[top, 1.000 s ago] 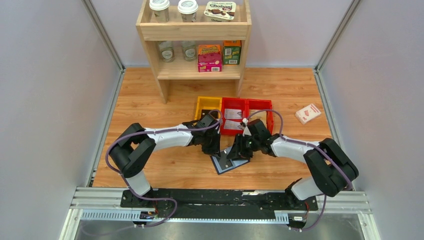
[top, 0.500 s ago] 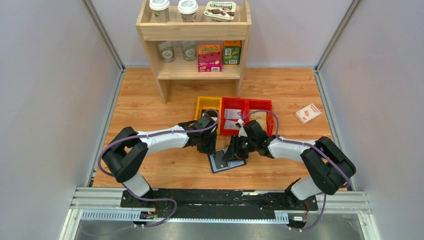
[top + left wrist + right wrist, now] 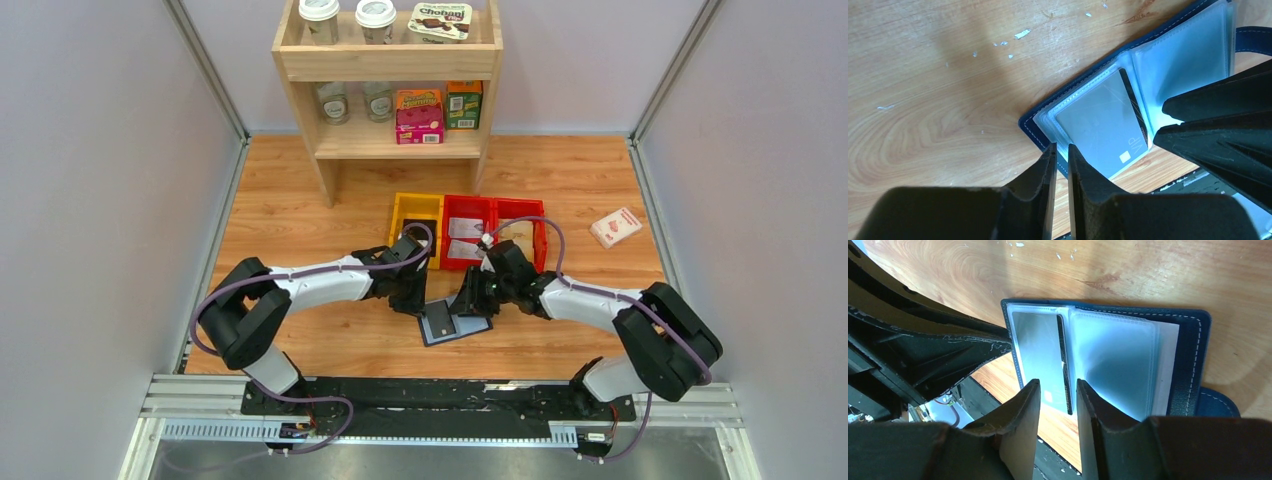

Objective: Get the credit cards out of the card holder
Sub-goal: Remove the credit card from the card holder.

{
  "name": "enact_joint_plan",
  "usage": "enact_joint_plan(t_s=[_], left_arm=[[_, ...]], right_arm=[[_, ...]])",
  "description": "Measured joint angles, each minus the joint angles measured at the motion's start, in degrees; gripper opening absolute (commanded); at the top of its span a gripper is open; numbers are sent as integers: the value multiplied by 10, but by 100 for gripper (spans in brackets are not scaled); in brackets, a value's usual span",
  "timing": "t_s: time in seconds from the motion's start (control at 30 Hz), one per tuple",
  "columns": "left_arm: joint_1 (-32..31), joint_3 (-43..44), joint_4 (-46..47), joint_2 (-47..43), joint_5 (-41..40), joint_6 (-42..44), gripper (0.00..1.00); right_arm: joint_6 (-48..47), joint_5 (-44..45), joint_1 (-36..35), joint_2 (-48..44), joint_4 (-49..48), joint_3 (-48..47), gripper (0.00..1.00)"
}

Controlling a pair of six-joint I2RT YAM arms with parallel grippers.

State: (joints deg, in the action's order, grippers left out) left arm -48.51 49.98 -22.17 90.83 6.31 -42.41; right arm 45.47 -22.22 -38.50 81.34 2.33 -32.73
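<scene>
On the wooden table (image 3: 300, 210), between the two arms, the navy-blue card holder (image 3: 440, 325) lay open and flat with its pale blue-grey clear sleeves facing up. Its snap tab (image 3: 1215, 402) projected from one outer edge.

A dark credit card (image 3: 1035, 352) bearing faint light marks sat in the sleeve on the half nearer the left arm. Its lower end stopped short of the holder's edge.

The right gripper (image 3: 1058, 390) stood over that lower end with its two fingers plainly apart. The card's corner showed in the gap between them, and they held nothing.

The left gripper (image 3: 1062, 152) stood at the outer corner of the same half, with only a narrow slit between its fingers. Whether they nipped the holder's edge could not be told. The two grippers faced each other across the holder, close together.

Beyond the holder were a yellow bin (image 3: 404, 210) and two red bins (image 3: 493, 201), set side by side. A white-and-red box (image 3: 615, 227) lay well apart towards the right wall, and a wooden shelf (image 3: 388, 62) stood at the far edge of the table.
</scene>
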Motion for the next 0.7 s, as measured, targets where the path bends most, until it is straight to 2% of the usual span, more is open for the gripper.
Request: enact_joint_plan(t_s=[0.37,0.57,0.7], left_arm=[[2,0,18,25,26,-3,16],[3,3,15,28,26,-2,6],[2,4,8,29,15,2,3]], right_arm=[[-2,-10,-12,49,0,-21,35],[-5,-20,-14,43,-9,-19,31],[-5,-33,-14,19,-27,-7,28]])
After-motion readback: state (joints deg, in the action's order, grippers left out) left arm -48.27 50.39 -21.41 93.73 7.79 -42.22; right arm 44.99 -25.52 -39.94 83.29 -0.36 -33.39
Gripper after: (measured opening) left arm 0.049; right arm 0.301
